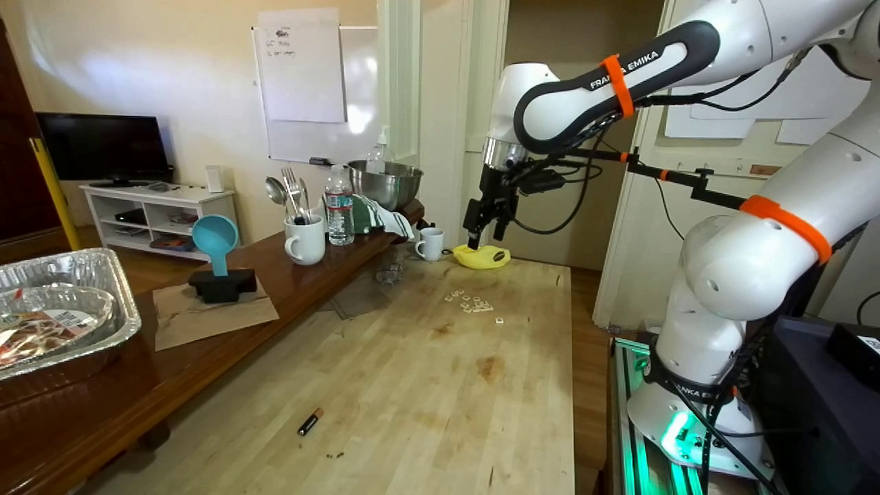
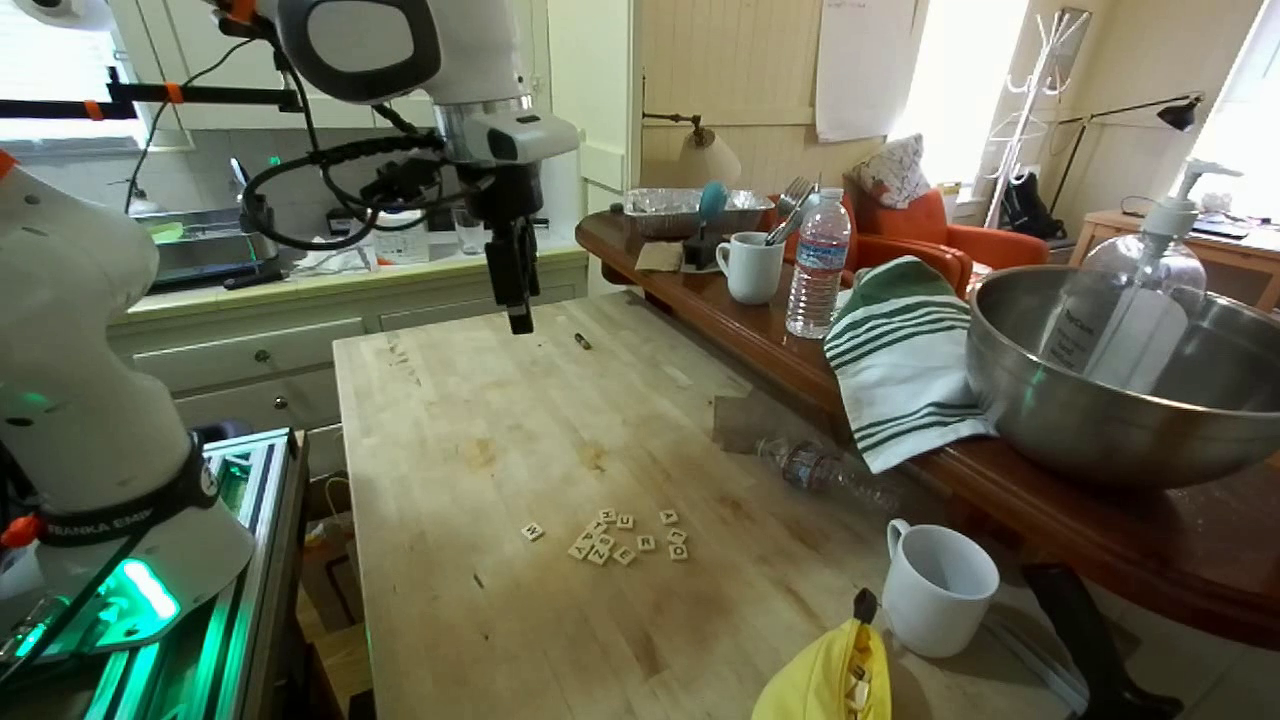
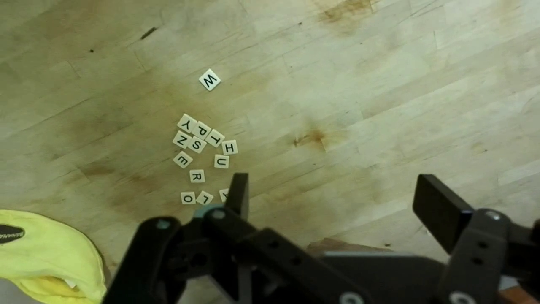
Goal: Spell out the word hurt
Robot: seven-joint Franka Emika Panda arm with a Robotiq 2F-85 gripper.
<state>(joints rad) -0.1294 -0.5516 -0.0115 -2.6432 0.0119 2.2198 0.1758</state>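
Note:
Small pale letter tiles lie flat on the wooden table. The wrist view shows the H tile (image 3: pixel 230 147) just above the U tile (image 3: pixel 221 161), with a narrow gap between them. At the H's upper left sits the T tile (image 3: pixel 215 138), close against the P tile (image 3: pixel 201 130). Lower left of the U lies the R tile (image 3: pixel 197 176), on its own. My gripper (image 3: pixel 331 190) is open, its fingers wide apart with nothing between them; one finger partly covers the A tile (image 3: pixel 223 194). In both exterior views the gripper (image 2: pixel 520 325) hangs above the table, away from the tiles (image 2: pixel 625 522).
A W tile (image 3: pixel 209 80) lies apart from the cluster. The yellow banana pouch (image 3: pixel 46 253) and a white mug (image 2: pixel 940 590) stand near one table end. A battery (image 1: pixel 310 421) lies towards the opposite end. Along one side runs a raised dark ledge (image 1: pixel 275 313) with a bottle (image 2: pixel 818 265) and steel bowl (image 2: pixel 1110 430).

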